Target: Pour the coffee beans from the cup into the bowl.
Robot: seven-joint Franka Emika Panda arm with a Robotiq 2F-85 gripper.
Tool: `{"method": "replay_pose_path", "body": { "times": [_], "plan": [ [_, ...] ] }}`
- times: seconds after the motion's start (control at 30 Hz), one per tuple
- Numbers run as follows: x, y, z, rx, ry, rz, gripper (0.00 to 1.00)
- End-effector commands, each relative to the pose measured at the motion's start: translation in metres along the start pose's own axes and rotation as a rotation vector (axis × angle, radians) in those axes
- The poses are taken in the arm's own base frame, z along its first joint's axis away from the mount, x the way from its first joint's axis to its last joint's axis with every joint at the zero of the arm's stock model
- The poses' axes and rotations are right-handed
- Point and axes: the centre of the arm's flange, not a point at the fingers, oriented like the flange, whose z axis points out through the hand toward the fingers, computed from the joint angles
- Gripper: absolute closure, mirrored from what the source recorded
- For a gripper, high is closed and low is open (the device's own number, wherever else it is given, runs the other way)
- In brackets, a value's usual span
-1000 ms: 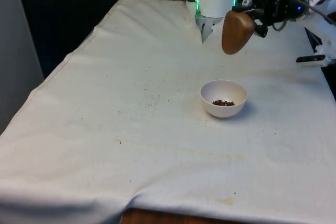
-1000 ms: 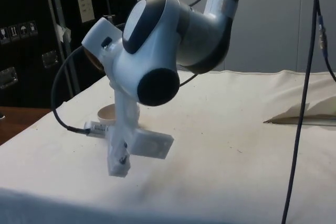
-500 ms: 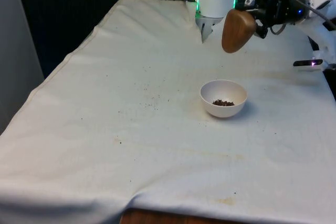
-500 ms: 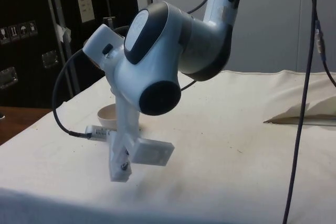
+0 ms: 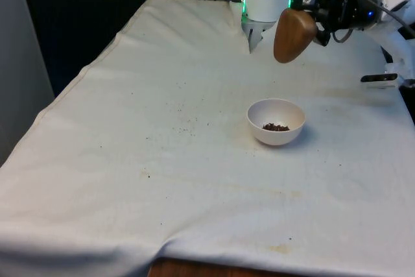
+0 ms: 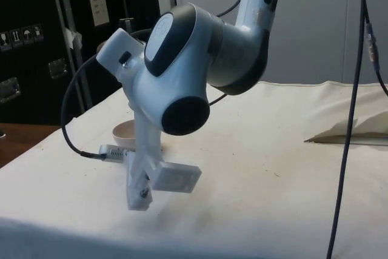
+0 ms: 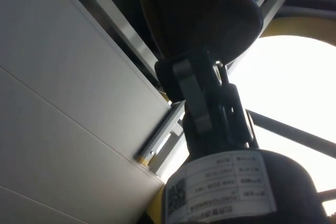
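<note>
The gripper (image 5: 316, 23) held the brown wooden cup (image 5: 293, 36) clamped between its fingers, tipped over in the air high above the white bowl (image 5: 276, 121). A small heap of coffee beans (image 5: 276, 126) lay in the bowl, and dark specks dotted the cloth to its left. The cup hung well above the bowl, roughly over it. Any beans left inside seemed likely to fall in or near the bowl, or bounce out from such a height.
</note>
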Motion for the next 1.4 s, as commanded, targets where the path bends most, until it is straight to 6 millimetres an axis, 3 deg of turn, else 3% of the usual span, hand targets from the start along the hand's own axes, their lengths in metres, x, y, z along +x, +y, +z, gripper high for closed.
{"method": "replay_pose_path", "body": {
  "times": [0.0, 0.9, 1.37],
  "plan": [
    [0.000, -0.001, 0.000, 0.000, 0.000, -0.001, 1.00],
    [-0.004, -0.005, 0.005, 0.006, -0.009, 0.019, 1.00],
    [-0.013, -0.006, 0.024, 0.029, -0.041, 0.065, 1.00]
  ]
}}
